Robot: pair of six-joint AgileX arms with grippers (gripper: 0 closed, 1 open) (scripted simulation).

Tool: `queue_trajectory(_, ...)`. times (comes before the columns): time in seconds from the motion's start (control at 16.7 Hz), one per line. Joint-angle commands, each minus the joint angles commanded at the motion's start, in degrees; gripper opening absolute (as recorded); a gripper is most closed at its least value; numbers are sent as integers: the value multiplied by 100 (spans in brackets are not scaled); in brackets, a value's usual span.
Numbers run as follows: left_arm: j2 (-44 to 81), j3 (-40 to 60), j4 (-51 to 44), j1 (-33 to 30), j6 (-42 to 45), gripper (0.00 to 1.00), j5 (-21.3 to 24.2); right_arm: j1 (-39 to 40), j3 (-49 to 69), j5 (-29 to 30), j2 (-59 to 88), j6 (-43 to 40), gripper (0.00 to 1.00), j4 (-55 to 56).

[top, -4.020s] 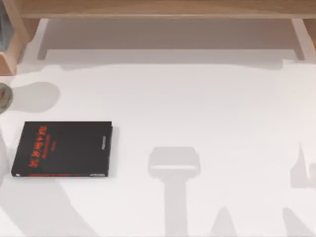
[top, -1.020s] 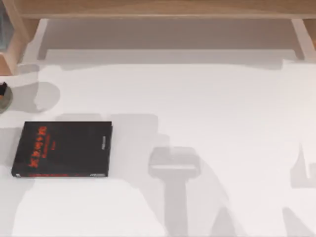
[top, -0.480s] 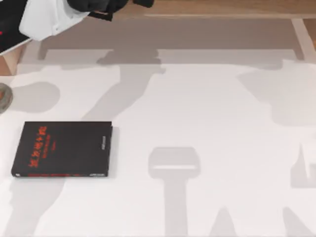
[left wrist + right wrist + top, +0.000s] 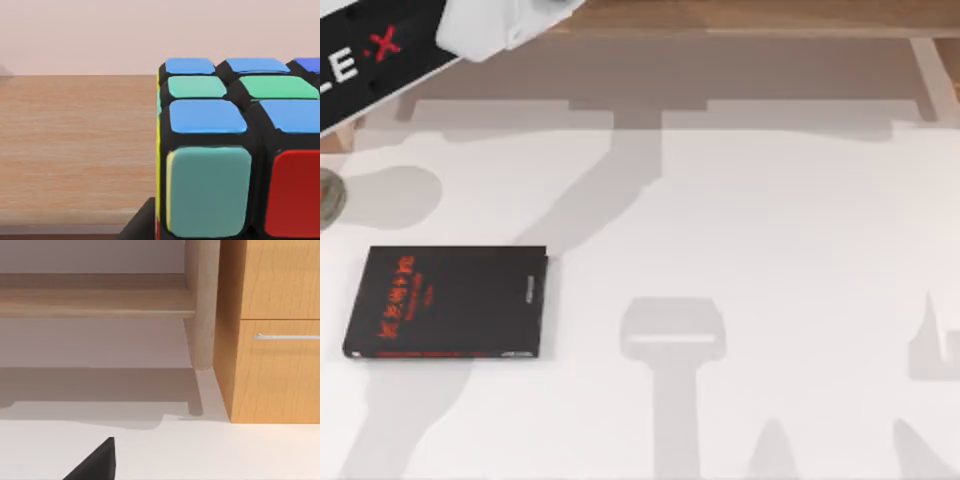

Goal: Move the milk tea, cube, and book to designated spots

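The cube (image 4: 225,150), with blue, green, teal, red and yellow tiles, looms close in the left wrist view above a wooden shelf board (image 4: 75,140). My left gripper is shut on it, and one dark finger (image 4: 139,225) shows at its lower edge. The left arm (image 4: 380,60) reaches over the shelf at the top left of the top view. The book is in view. A round grey-green thing (image 4: 326,197) is cut by the left edge; I cannot tell whether it is the milk tea. My right gripper (image 4: 95,465) is parked, low over the table near a wooden cabinet.
A black book with red lettering (image 4: 448,301) lies flat at the left of the white table (image 4: 770,250). A wooden shelf (image 4: 720,15) runs along the back. A cabinet with a drawer handle (image 4: 285,336) and a shelf leg (image 4: 201,305) stand by the right arm.
The left arm has come in from the left edge to the top left over the shelf and has moved further right. Its shadow has swept across the table. The black book has not moved.
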Motion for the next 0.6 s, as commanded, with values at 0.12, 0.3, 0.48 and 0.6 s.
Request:
queue_trajectory(0.12,10,12,17,1,-3,0,-3,0,0,0,0,0,100,0)
queue_trajectory(0.3,-18,-6,3,22,11,0,7,0,0,0,0,0,100,0)
queue_trajectory(0.48,101,206,-12,48,64,0,71,0,0,0,0,0,100,0)
queue_trajectory(0.6,306,640,-7,9,144,0,219,0,0,0,0,0,100,0)
